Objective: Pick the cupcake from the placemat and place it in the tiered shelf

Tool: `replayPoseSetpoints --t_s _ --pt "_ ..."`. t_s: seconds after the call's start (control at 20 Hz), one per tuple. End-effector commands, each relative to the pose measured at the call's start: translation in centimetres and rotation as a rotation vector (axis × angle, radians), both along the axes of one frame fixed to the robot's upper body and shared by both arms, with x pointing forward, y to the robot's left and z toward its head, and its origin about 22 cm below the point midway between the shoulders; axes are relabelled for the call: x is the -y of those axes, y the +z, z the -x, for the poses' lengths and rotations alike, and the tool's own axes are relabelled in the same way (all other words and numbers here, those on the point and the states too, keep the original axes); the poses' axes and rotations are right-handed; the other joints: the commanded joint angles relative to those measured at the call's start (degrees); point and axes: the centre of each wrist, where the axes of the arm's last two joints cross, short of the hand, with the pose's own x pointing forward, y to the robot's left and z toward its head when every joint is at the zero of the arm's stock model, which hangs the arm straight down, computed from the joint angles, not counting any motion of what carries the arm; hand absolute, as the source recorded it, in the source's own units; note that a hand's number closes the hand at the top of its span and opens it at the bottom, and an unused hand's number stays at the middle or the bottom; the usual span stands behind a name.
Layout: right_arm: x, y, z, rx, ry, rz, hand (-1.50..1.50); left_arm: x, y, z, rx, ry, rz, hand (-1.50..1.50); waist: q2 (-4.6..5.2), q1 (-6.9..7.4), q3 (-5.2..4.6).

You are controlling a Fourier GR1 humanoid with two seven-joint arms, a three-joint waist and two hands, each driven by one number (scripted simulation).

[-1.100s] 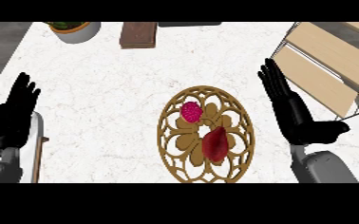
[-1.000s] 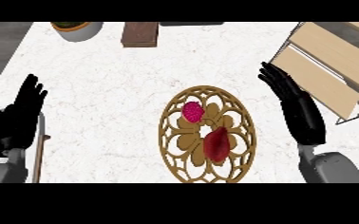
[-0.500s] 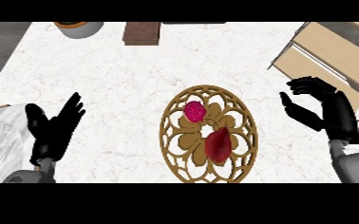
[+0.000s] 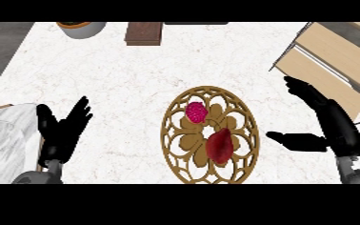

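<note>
The counter is white marble and fills most of the view. At the right upper corner stands the shelf, made of light wood with thin metal posts; its tiers that show hold nothing. In the middle, a little to the right, lies the placemat, a round wooden one with cut-out flower pattern. On it are two things: the cupcake, pink-magenta, in the upper left part of the mat, and a dark red thing lower and to the right of it, just beside it; what the red thing is I cannot tell. The right hand is right of the mat, open wide, fingers pointing up toward the shelf and the thumb stretched left toward the mat's edge, holding nothing. The left hand is at the lower left, also open, with fingers spread, well apart from the mat. At the top edge there is a brown block and, left of it, a grey bowl with something brown inside, partly cut by the edge.
</note>
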Motion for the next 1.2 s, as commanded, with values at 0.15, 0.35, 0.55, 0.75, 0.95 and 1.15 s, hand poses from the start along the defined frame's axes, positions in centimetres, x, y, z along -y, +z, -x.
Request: replayPoseSetpoints --t_s 0.15,0.35,0.55,0.75,0.95,1.15 --pt "-4.3 5.7 -0.2 -0.125 0.155 0.111 -1.5 1.7 -0.2 -0.1 -0.004 -0.01 0.01 0.0 0.05 0.66 -0.02" --pt "-9.6 8.4 0.0 -0.188 0.114 0.184 -1.5 2.0 -0.3 -0.2 -0.018 -0.027 -0.005 0.0 0.05 1.21 -0.11" --pt "-11.4 11.1 -1.8 -0.221 0.014 0.238 -1.5 -0.5 0.0 -0.5 -0.006 -0.018 0.008 0.0 0.08 0.87 -0.06" --pt "-15.7 10.9 -3.7 -0.256 -0.039 0.334 -1.5 0.5 -0.4 -0.5 -0.005 -0.035 0.022 0.0 0.17 1.3 -0.05" --pt "-18.7 8.6 -4.8 -0.327 -0.058 0.367 -1.5 -0.6 0.8 -1.0 0.013 -0.03 0.018 0.0 0.15 1.15 0.0" --pt "-20.4 9.6 -5.0 -0.387 -0.032 0.422 -1.5 -0.9 -0.4 -0.6 -0.007 -0.02 0.01 0.0 0.11 0.75 -0.01"
